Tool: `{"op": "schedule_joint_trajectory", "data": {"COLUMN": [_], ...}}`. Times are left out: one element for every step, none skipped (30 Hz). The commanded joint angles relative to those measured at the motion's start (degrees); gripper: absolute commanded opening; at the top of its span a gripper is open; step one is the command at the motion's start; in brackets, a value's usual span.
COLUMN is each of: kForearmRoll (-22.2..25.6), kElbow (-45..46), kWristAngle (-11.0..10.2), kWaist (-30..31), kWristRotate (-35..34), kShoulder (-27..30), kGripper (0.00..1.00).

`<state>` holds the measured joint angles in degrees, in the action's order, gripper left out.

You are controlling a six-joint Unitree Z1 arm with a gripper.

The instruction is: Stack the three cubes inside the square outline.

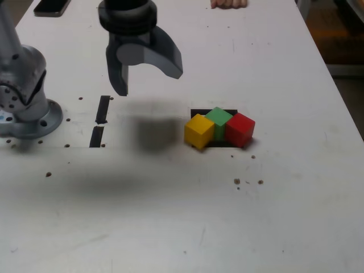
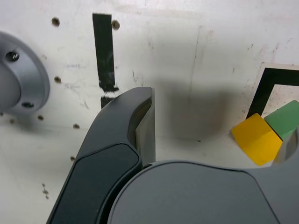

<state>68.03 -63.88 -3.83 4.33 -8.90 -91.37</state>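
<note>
From the exterior view, the gripper (image 1: 147, 77) is hanging above the table (image 1: 170, 227) with its jaws spread wide and nothing between them, while the yellow cube (image 1: 198, 130), green cube (image 1: 219, 119) and red cube (image 1: 239, 129) are sitting in a tight touching row on the square outline (image 1: 197, 111), lower and toward that view's right of the claw, well apart from it. At the wrist view, one dark finger (image 2: 135, 126) is filling the foreground over one of two black tape strips (image 2: 103, 51); the yellow cube (image 2: 256, 138) is overlapping the outline's (image 2: 261, 93) corner, the green cube (image 2: 285, 119) touching it, both clear of the finger.
</note>
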Motion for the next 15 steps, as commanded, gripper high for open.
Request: {"op": "schedule_joint_trajectory", "data": {"kForearmRoll": [1.12,1.86,2.29,2.49,2.57,2.68,2.85,3.22,3.62,4.12,4.65,5.12,5.53,5.86,6.08], "kElbow": [-9.49,-11.41,-13.06,-14.47,-15.75,-17.00,-18.29,-20.10,-21.59,-23.15,-24.75,-26.32,-27.80,-29.18,-30.43], "kWristAngle": [-0.24,-0.28,-0.24,-0.08,0.19,0.51,0.83,1.25,1.54,1.82,2.08,2.33,2.63,2.99,3.34], "kWaist": [1.01,1.76,2.48,3.14,3.77,4.39,4.99,5.77,6.32,6.86,7.38,7.87,8.33,8.74,9.14], "kWristRotate": [-1.49,-2.75,-3.97,-5.12,-6.20,-7.22,-8.19,-9.44,-10.31,-11.15,-11.96,-12.73,-13.47,-14.16,-14.82], "kShoulder": [-1.21,-2.16,-3.08,-3.97,-4.88,-5.81,-6.80,-8.17,-9.24,-10.34,-11.42,-12.47,-13.49,-14.46,-15.38], "kGripper": [0.97,0.97,0.97,0.97,0.97,0.97,0.97,0.97,0.97,0.97,0.97,0.97,0.97,0.97,0.97]}}
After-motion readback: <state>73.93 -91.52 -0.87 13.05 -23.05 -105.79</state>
